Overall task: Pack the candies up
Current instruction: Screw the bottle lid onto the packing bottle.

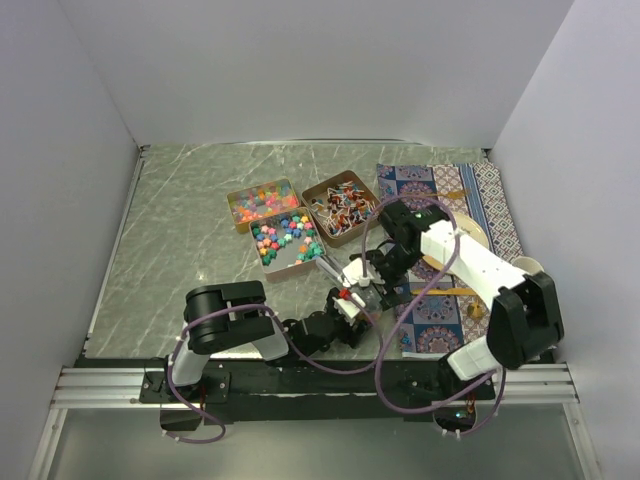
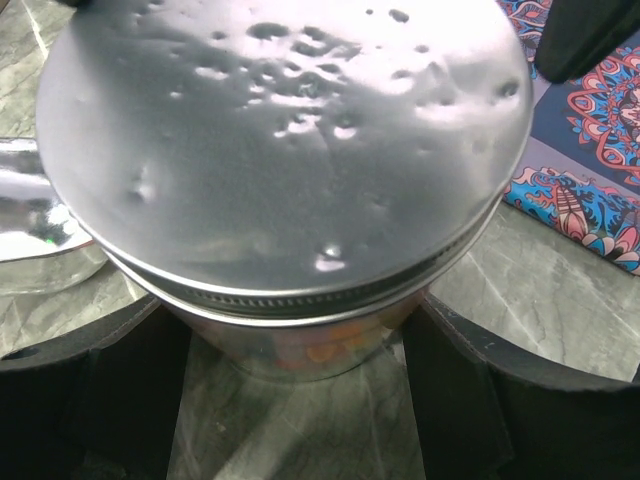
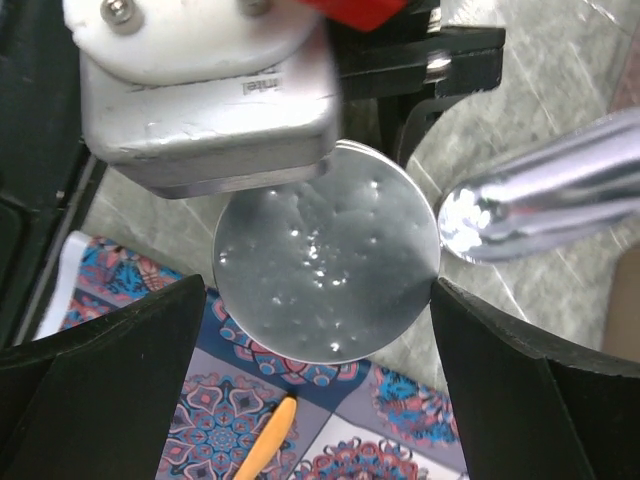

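The candies lie in three open bronze tins: orange-pink-yellow bits, pastel stars and twist-wrapped ones. A small clear glass jar stands on the table with orange candies showing through its glass. Its silver lid sits on top. My left gripper is shut on the jar's body, one finger on each side. My right gripper is over the jar, its fingers wide open around the lid. In the top view both grippers meet in front of the tins and hide the jar.
A shiny metal scoop lies beside the jar, towards the tins. A patterned cloth covers the right side and reaches under the lid's near edge. An orange stick lies on it. A round cream dish sits behind my right arm.
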Robot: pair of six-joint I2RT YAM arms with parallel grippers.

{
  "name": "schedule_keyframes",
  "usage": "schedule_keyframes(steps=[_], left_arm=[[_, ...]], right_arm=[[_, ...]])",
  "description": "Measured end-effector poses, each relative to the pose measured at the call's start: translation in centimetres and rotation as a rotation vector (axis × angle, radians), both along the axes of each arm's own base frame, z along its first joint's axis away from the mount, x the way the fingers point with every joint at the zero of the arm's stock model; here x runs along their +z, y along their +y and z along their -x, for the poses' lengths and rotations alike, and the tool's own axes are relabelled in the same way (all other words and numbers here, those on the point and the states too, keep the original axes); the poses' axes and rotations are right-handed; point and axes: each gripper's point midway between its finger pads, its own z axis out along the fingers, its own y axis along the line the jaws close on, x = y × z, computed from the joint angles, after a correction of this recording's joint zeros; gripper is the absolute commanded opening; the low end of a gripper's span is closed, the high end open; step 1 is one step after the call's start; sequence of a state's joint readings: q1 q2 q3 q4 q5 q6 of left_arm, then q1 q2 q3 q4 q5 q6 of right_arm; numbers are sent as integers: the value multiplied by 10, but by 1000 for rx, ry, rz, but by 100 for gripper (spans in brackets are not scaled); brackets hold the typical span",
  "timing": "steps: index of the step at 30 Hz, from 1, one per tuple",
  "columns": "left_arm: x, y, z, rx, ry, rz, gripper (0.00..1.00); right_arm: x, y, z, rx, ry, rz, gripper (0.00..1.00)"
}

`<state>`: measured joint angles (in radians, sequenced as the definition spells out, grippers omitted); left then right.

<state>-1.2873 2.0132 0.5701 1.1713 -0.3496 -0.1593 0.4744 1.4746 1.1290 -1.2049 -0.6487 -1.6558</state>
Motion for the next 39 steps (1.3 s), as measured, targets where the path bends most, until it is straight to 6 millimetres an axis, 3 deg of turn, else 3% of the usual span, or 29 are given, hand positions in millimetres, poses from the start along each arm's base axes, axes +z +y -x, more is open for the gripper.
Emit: schedule_keyframes(steps=[5, 13, 16, 20, 22, 26, 29, 35, 39], left_arm=[[-1, -2, 0, 0, 3, -1, 1], [-1, -4, -2, 8, 3, 3, 1], [-1, -4, -2, 9, 2, 4, 1], [0, -4, -2, 8, 2, 5, 1], [-1, -4, -2, 9, 2, 3, 1], [-1, -4, -3, 8, -1, 3, 1], [-1, -4, -3, 8, -2, 3, 1], [-1, -4, -2, 7, -3, 3, 1], [-1, -4, -2, 6, -4, 3, 1]], right_arm=[[-1, -15, 3, -51, -92, 14, 100], [4, -39, 39, -177, -44, 64, 100], [8, -44, 40, -248, -37, 65, 100], [18, -45, 25, -334, -41, 53, 100], [26, -39, 6, -347, -50, 37, 100], [32, -23, -26, -307, -67, 10, 100], [27, -17, -39, -235, -52, 20, 100], [14, -14, -48, -63, -38, 45, 100], [12, -14, -44, 60, -77, 47, 100]])
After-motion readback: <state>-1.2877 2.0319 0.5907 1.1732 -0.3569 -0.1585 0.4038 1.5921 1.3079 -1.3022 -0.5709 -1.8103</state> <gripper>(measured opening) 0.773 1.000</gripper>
